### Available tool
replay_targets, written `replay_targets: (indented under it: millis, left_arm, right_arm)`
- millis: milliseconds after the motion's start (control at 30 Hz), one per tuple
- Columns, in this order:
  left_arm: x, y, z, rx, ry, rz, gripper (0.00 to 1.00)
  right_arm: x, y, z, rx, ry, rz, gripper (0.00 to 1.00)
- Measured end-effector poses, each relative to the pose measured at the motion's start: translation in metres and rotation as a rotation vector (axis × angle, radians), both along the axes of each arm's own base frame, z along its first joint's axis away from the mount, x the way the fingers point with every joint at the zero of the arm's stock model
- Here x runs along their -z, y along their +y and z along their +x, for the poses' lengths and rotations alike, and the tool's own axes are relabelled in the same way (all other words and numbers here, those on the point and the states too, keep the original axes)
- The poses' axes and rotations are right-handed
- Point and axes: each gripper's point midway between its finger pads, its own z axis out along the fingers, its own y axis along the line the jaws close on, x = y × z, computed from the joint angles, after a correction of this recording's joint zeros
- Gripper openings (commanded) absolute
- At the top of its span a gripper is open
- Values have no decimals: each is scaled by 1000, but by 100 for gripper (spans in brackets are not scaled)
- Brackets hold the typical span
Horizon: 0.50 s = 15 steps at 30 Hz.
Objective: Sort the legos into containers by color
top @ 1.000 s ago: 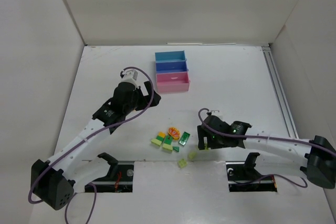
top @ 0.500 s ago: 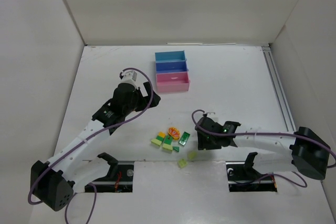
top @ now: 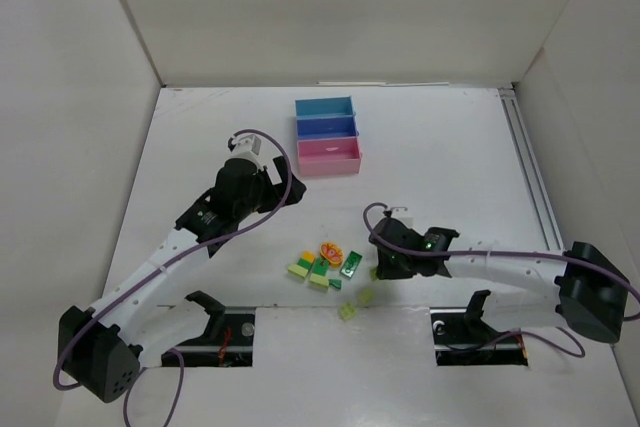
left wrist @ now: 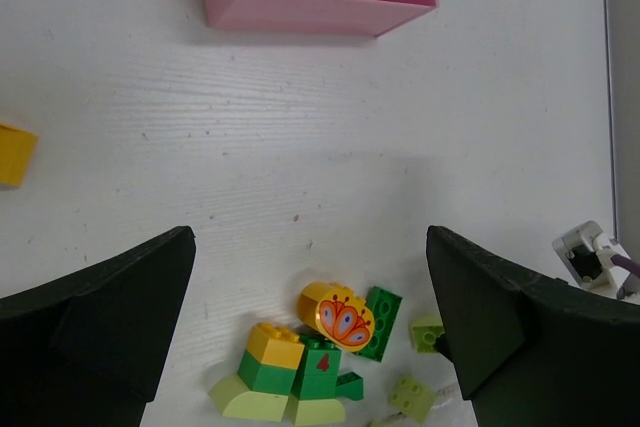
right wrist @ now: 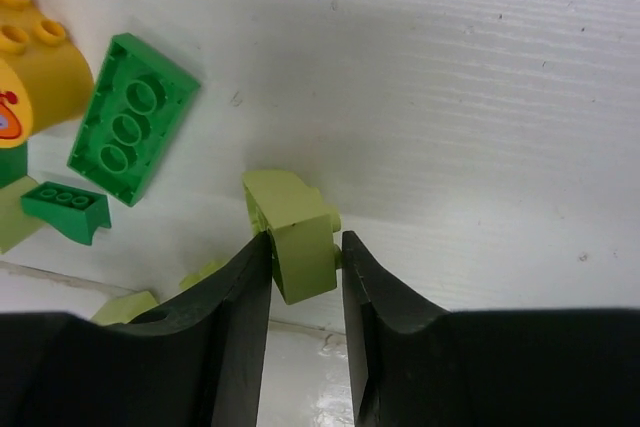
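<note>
1. White tabletop (top: 450, 147), walled on three sides.
2. Three joined trays at rear centre: teal tray (top: 324, 106) farthest from me, blue tray (top: 327, 126) mid, pink tray (top: 329, 157) nearest.
3. My L hand (left wrist: 310, 267): fingers spread wide, holding nothing, just beside the pink tray.
4. My R hand (right wrist: 306, 257): fingers clamped on one brick.
5. Lego pile (top: 322, 267): green, yellow, orange pcs near front edge, well apart from the trays.
6. Light green brick (right wrist: 290, 217): pinched in R hand, just right of the pile; can't tell if it's touching the tabletop.

We take this for a robotics lab: a white table (top: 450, 147) boxed by plain white walls (top: 340, 7), robot arms (top: 170, 252) bolted at its near edge.
</note>
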Motion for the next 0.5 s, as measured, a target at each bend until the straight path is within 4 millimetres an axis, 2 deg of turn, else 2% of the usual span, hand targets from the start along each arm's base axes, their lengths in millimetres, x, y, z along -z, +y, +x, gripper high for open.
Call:
replay_targets:
  millis: [33, 133, 200, 400, 500]
  left_arm:
    - [0, 0, 0, 1, 0, -1, 100]
    - [0, 0, 0, 3, 1, -1, 100]
    - [0, -1, 0, 4, 1, -2, 100]
    - [0, -1, -1, 5, 2, -2, 100]
    - [0, 0, -1, 2, 3, -3, 100]
  right_arm:
    - [-2, 0, 1, -3, -5, -3, 6]
    - [-14, 4, 9, -13, -39, -2, 0]
    - [-28, 9, 16, -20, -76, 13, 0]
    - [-97, 36, 58, -24, -269, 72, 0]
    - [-135, 51, 89, -1, -383, 61, 0]
